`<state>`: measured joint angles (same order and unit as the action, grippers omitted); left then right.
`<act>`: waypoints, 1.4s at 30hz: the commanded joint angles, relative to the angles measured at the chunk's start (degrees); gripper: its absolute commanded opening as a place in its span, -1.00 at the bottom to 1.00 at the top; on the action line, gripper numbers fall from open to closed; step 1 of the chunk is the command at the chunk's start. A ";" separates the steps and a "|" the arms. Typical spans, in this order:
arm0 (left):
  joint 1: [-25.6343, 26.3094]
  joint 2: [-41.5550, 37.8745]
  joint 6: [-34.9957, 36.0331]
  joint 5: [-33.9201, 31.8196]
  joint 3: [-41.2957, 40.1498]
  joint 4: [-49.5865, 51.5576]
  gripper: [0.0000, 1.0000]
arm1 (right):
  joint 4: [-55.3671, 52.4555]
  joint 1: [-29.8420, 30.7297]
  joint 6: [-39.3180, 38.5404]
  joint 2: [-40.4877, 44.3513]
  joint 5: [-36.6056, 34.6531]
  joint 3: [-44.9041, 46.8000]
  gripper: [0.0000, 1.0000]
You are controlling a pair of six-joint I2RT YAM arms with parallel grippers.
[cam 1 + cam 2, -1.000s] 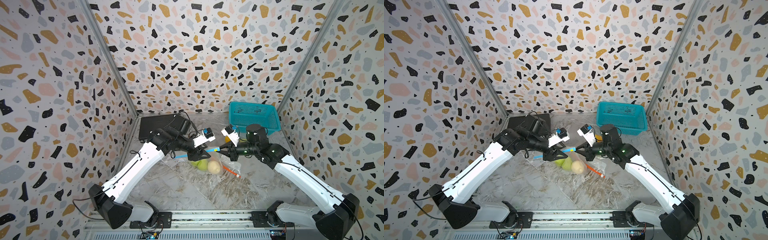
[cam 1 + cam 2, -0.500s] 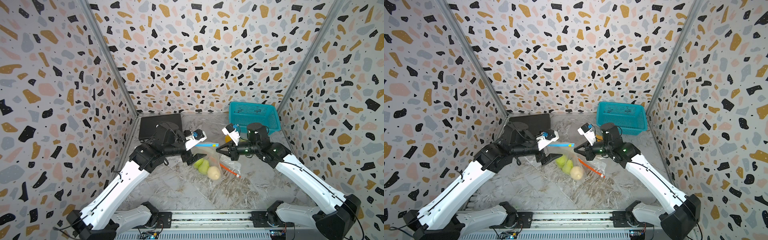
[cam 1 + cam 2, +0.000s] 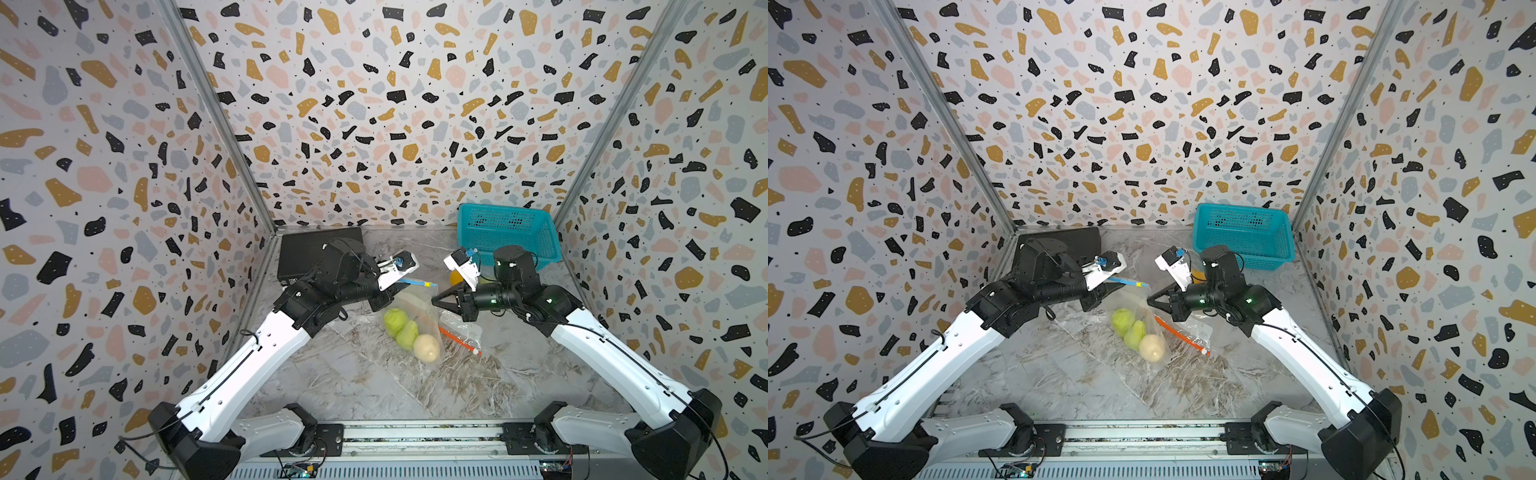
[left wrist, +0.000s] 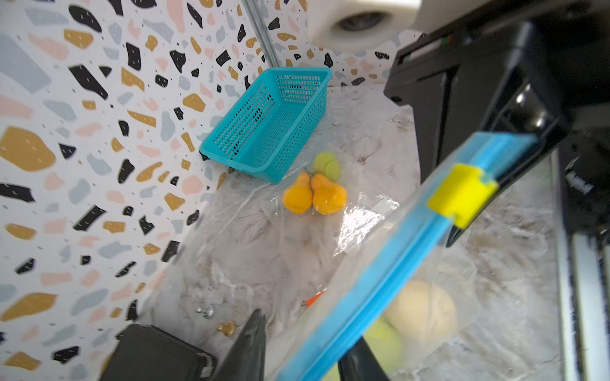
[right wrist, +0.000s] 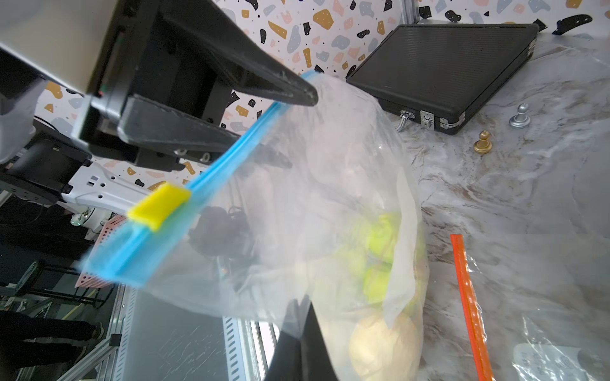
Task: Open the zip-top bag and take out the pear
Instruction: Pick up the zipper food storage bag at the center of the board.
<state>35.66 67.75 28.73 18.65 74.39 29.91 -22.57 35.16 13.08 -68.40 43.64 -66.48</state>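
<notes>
Nearest you, on the marble table (image 3: 353,382), the belly of the zip-top bag (image 3: 419,306) rests with its load. A pale round fruit (image 3: 427,348) comes first, then the green pear (image 3: 407,335) touching it, then a green round fruit (image 3: 393,320), all inside the film. Just beside it lies a second clear bag (image 3: 465,332) with an orange strip. Above the fruit your right gripper (image 3: 435,300) is pinched fully closed on the bag's film, holding its mouth off the table. Your left gripper (image 4: 309,326) is only narrowly open, its fingers either side of the blue zip strip (image 4: 379,273) and not yet clamped on it. The yellow slider (image 4: 462,194) sits farther along the strip, toward the right gripper. Beyond, two orange pears (image 4: 328,198) lie just beside the teal basket (image 3: 503,207), and a black case (image 3: 307,249) sits in the far left corner.
</notes>
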 commanded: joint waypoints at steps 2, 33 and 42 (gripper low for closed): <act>-0.33 0.14 0.79 3.14 2.26 0.04 -0.74 | -0.15 -0.26 0.37 0.68 2.62 -0.24 -1.00; -0.33 7.11 0.87 9.84 12.25 15.09 -1.00 | -14.31 -3.08 -11.85 4.10 2.56 -11.55 0.04; -0.36 7.82 0.93 9.99 12.88 15.69 -1.00 | -11.40 -3.08 -10.54 1.19 2.97 -12.55 -0.17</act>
<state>35.66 75.37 29.76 27.62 85.34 45.43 -35.27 32.10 2.37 -67.33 45.84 -76.36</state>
